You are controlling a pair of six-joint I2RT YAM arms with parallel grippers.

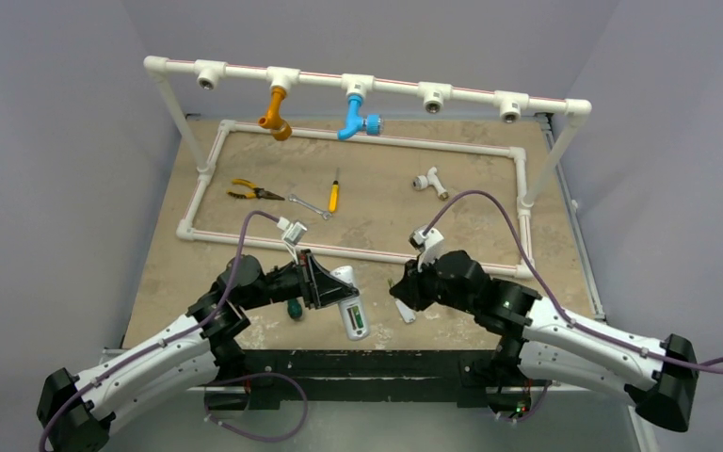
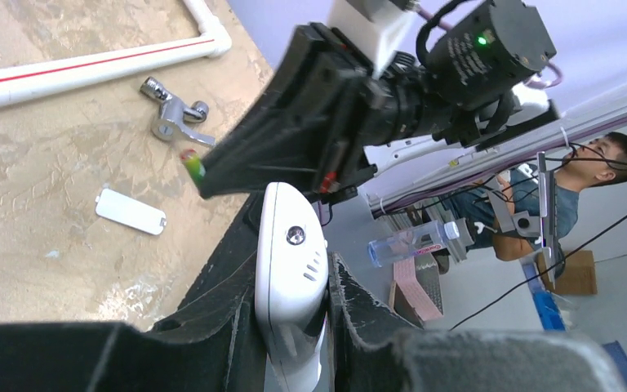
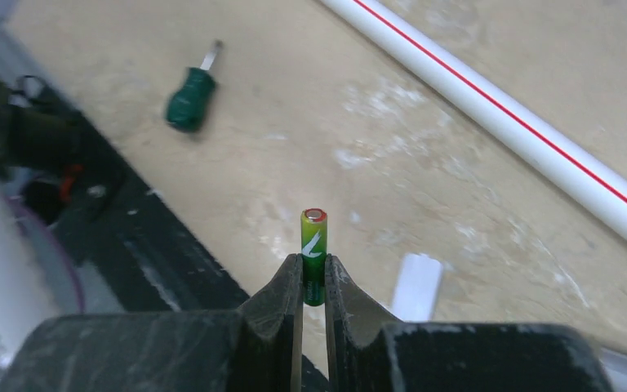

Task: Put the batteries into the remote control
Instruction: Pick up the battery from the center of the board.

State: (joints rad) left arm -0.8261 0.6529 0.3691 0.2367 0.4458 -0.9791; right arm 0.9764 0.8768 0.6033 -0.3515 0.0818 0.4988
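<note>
Right gripper (image 3: 313, 282) has its jaws clenched on one battery (image 3: 313, 237), pinched at the lower end so most of it sticks out. Left gripper (image 2: 292, 298) jaws are grasping the remote control (image 2: 291, 245), near the middle of the tabletop's (image 1: 386, 207) near edge. I'd line the battery up lengthwise with the recess, check polarity, then ease it in slowly, spring end first.

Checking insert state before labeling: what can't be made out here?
Remote recess: top view, in sight, with a green battery already in it; left wrist view, only the remote's end shows, the rest hidden by the left gripper and its fingers.
Battery lower end: right wrist view, hidden between the right gripper fingers.
Battery in top view: too small to pick out against the gripper.
</note>
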